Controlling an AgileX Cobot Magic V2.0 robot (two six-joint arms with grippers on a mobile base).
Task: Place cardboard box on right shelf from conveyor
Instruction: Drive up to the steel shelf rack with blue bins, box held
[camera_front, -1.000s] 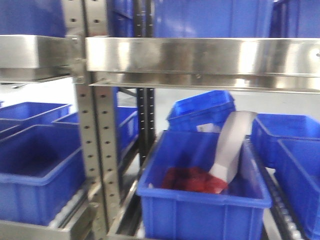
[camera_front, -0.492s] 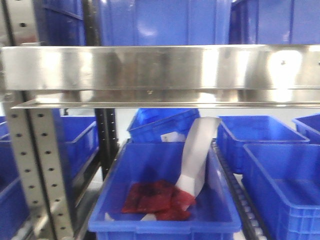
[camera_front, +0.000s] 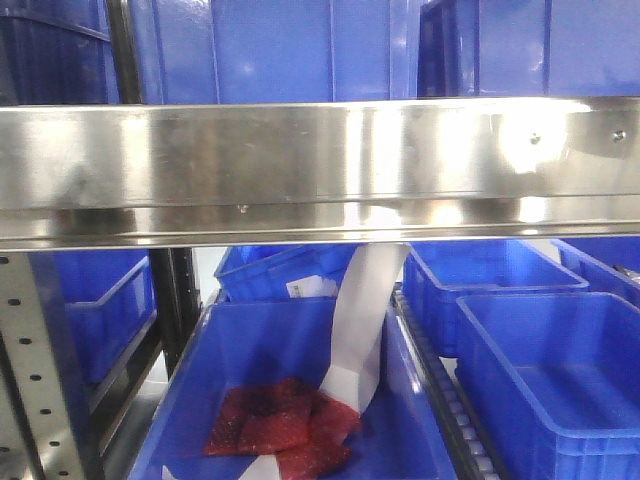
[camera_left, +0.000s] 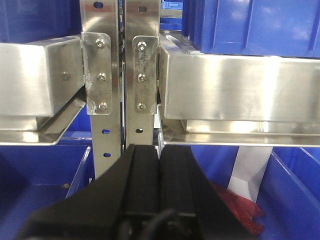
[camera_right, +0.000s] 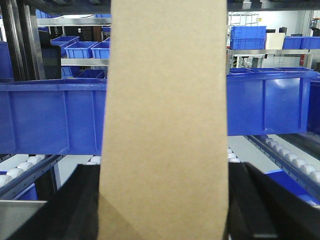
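**Cardboard box** (camera_right: 165, 100). Plain tan, no print. It stands upright and fills the middle of the right wrist view from top edge to bottom edge. Location: held in the right gripper (camera_right: 164, 172), in the air in front of a row of blue bins (camera_right: 50, 115). It touches no surface in view. It shows in this view only; the front and left wrist views have none of it.

**Right gripper.** Black fingers (camera_right: 82, 200) flank the box on both sides low in the frame, spread to the box's width and pressed against its side faces. The wrist points level toward the bins.

**Right shelf** (camera_front: 320, 160). A polished steel front beam with small rivets spans the whole front view, with blue bins above and below it. Neither gripper shows in this view.

**Perforated uprights** (camera_left: 102, 75). Shown close only by the left wrist view: two stand side by side with riveted plates, and a steel beam runs off to either side.

**Left gripper** (camera_left: 160, 150). The fingers are pressed together with nothing between them. It points level at the uprights, just under beam height.

**Red packets** (camera_front: 280, 425). They lie in the bin under the beam, with a white strip (camera_front: 360, 320) leaning above them. The front view shows them in full, the left wrist view only a corner.

**Roller track** (camera_right: 295, 160). White rollers under the bins, in the right wrist and front views.
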